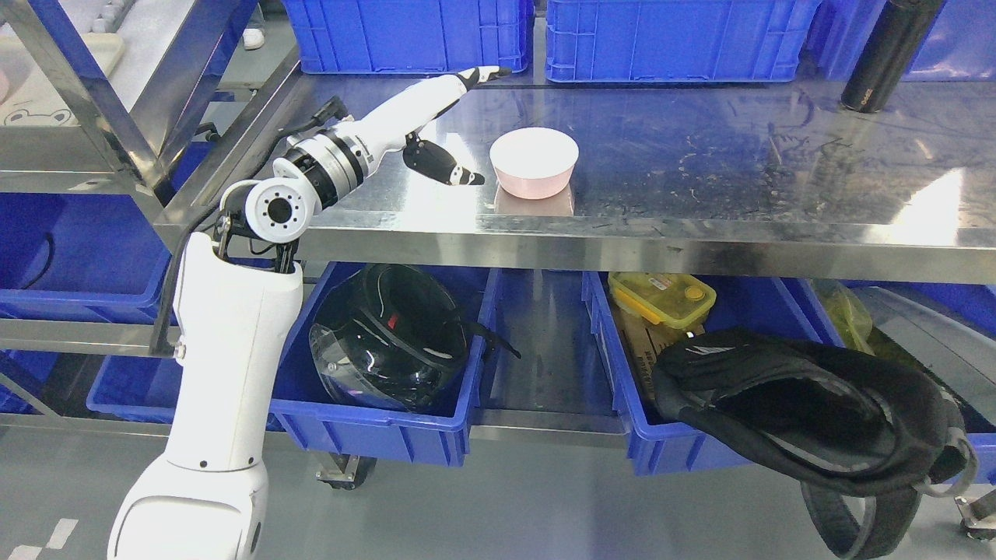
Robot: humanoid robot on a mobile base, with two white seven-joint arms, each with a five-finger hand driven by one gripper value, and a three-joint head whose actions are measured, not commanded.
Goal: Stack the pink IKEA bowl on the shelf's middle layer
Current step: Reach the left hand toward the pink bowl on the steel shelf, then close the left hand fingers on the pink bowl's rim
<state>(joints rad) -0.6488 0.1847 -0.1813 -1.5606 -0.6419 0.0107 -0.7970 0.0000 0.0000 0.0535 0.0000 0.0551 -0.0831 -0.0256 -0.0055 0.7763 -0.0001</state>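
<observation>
- The pink bowl [534, 162] is sitting upright on the steel middle shelf [700, 179], near its front edge and left of the middle, with its pale reflection showing in the metal just below it.
- The left hand [443, 124] is hovering over the shelf just left of the bowl, its fingers spread and holding nothing: the long fingers are pointing toward the back of the shelf while the thumb [442, 163] is reaching toward the bowl's left side without touching it.
- The white left arm [226, 373] is rising from the lower left corner and bending at the wrist over the shelf's front left corner.
- Three blue crates [545, 39] are standing along the back of the shelf, and a black bottle [887, 54] is standing at the far right.
- Below, a blue bin is holding a black helmet [389, 346], and another bin is holding a yellow lidded box [661, 297].
</observation>
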